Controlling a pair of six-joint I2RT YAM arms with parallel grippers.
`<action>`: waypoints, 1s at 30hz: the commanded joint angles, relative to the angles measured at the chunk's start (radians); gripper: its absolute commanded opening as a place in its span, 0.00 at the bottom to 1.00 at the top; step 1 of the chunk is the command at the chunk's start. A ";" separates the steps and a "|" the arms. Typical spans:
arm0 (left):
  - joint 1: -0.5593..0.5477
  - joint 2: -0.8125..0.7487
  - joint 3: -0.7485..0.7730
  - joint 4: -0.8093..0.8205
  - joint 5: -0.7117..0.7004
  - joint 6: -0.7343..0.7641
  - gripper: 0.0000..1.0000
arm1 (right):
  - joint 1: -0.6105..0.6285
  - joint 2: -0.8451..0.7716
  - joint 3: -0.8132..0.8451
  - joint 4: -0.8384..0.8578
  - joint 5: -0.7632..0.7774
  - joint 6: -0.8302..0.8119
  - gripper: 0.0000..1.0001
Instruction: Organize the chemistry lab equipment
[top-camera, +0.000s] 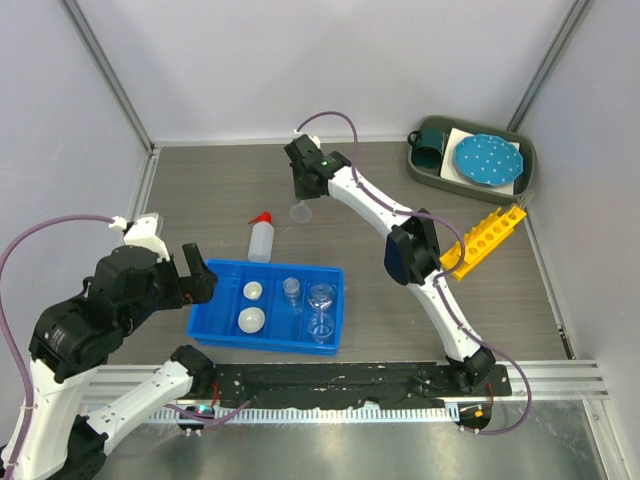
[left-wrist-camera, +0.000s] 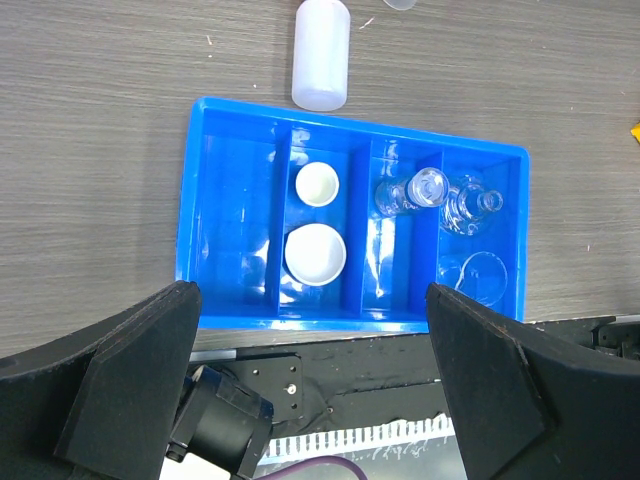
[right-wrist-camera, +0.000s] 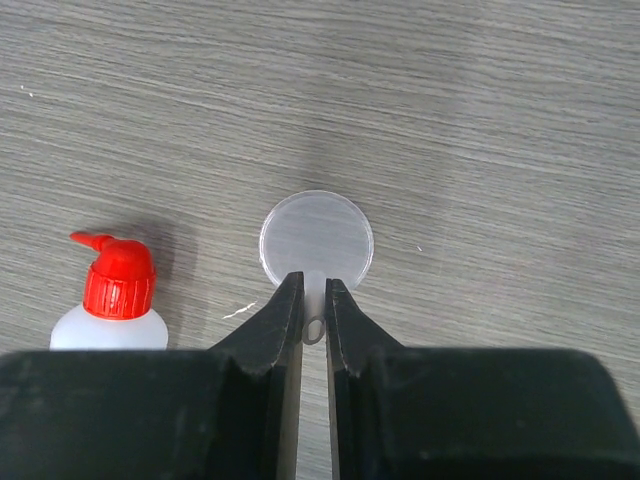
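Left wrist view has the left hand (left-wrist-camera: 310, 300) spread wide above the blue divided tray (left-wrist-camera: 232, 230), glossy plastic holding white round dishes (left-wrist-camera: 316, 252) and clear glassware (left-wrist-camera: 470, 205); beyond it, at 12 o'clock, stands the white squeeze bottle (top-camera: 261, 238) with its red nozzle; in the right wrist view, on the grey wood-grain surface (top-camera: 200, 190), the right hand (right-wrist-camera: 314, 285) pinches the small looped tab of the translucent round funnel (right-wrist-camera: 316, 235); that thin tab looks slippery, so lift straight and slowly, clear of the bottle.
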 joint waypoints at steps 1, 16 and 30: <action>0.004 0.008 0.034 -0.086 -0.009 0.004 1.00 | -0.001 -0.087 -0.035 0.008 0.052 -0.010 0.01; 0.004 -0.061 -0.044 -0.081 0.015 -0.045 1.00 | 0.218 -0.556 -0.392 0.030 0.252 -0.131 0.01; 0.004 -0.136 -0.081 -0.110 0.054 -0.106 1.00 | 0.497 -0.806 -0.693 -0.027 0.272 0.011 0.01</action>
